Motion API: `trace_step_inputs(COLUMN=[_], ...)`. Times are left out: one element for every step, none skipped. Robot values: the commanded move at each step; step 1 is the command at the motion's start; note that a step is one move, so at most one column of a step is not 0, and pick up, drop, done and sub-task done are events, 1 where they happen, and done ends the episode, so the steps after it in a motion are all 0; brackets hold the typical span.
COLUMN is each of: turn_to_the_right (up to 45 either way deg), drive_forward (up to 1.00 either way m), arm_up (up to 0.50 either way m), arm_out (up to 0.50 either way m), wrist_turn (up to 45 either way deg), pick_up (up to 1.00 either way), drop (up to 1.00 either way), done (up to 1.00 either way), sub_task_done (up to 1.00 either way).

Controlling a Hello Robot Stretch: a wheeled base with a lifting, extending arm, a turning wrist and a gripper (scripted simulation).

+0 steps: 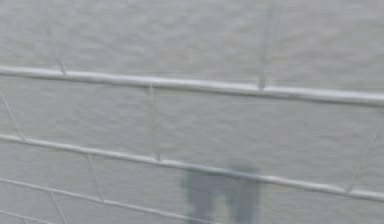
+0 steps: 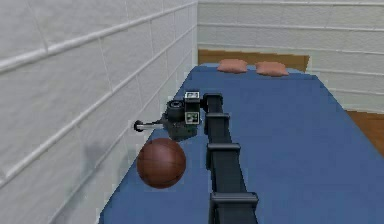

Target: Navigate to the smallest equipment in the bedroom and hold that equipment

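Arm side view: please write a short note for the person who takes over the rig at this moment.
The end effector is out over the blue bed, close to the white brick wall. I cannot tell whether it holds anything.
Things: a reddish-brown ball seems to lie on the bed by the wall, just below the end effector in the picture.
Done: the robot stands at the bed, with its arm reaching over it.
Left: a hold on the ball is not confirmed, so check it.
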Motion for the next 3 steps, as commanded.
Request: trace_step_inputs(turn_to_the_right=[0.0,0.0,0.0], drive_forward=[0.00,0.00,0.00], arm_up=[-0.30,0.00,0.10], arm_out=[0.00,0.00,0.00], wrist_turn=[0.0,0.0,0.0], pick_up=[0.00,1.00,0.00], drop=[0.00,0.00,0.00], done=[0.00,0.00,0.00], sub_task_done=[0.00,0.00,0.00])
